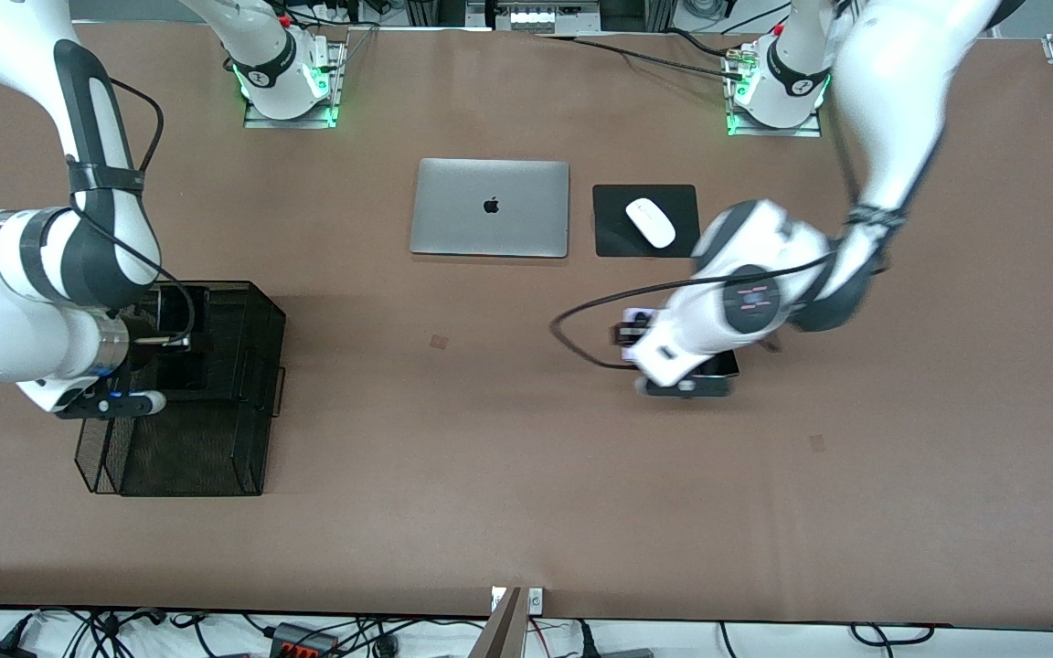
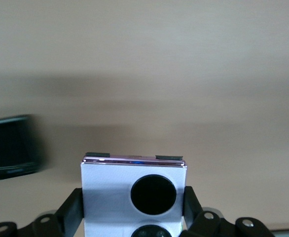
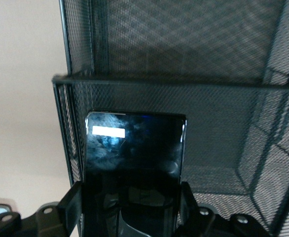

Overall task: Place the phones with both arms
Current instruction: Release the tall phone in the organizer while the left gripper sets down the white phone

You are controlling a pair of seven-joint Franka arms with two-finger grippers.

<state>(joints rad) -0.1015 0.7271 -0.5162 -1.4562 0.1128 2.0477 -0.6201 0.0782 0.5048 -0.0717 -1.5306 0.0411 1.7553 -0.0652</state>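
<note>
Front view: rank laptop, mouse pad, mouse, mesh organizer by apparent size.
1. Black mesh organizer, largest
2. Silver laptop
3. Black mouse pad
4. White mouse, smallest

All rest on the table, so the order is fairly safe.

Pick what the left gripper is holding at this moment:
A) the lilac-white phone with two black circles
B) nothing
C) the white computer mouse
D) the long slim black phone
A: in the left wrist view the left gripper has its fingers clamped on either side of the lilac-white phone, whose two black circles show.
</note>
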